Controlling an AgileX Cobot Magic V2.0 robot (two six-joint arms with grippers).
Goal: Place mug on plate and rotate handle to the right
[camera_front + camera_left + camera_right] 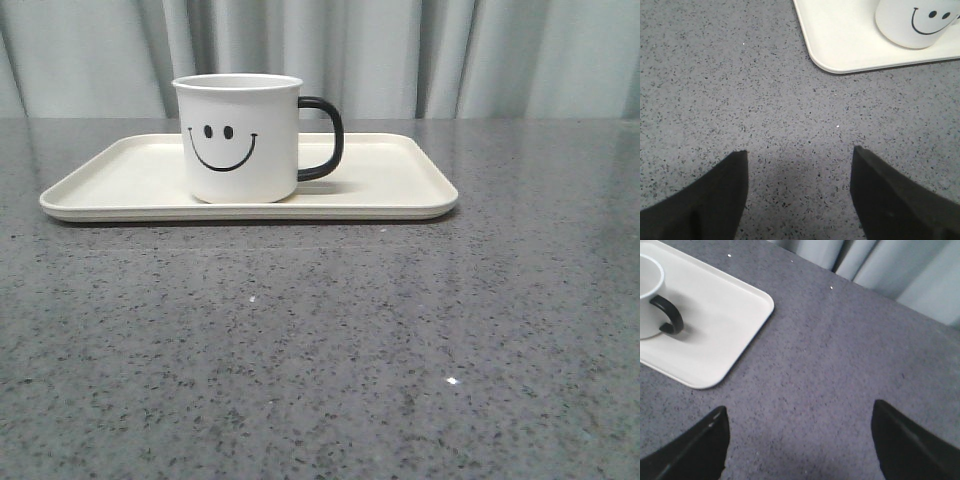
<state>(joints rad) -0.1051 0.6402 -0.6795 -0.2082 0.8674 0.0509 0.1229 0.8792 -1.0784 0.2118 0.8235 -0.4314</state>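
A grey speckled stone table [320, 350] fills the lower two thirds of the front view, with a few bright glints in it, and pale grey-green curtains [450, 55] hang in folds across the top. The plate [400, 180] lies flat at centre left, reaching from the left part of the frame to just past the middle. The mug [238, 137] stands upright on its left half, smiley face toward the camera, and the handle [325, 138] sticks out to the right of the frame. No arm shows in this view.

In the left wrist view the left gripper [797, 172] hovers over bare table, its two dark fingers [715, 200] spread wide with nothing between them. One rounded corner of the plate [835, 45] sits at the upper right, and the mug [912, 22] is cut off by the top and right edges.

In the right wrist view the right gripper [800, 432] is likewise wide apart and empty, above bare table. The plate [720, 335] enters from the upper left; only part of the mug [647, 290] and its handle [670, 315] shows at the left edge. The curtains [900, 270] cross the upper right corner.
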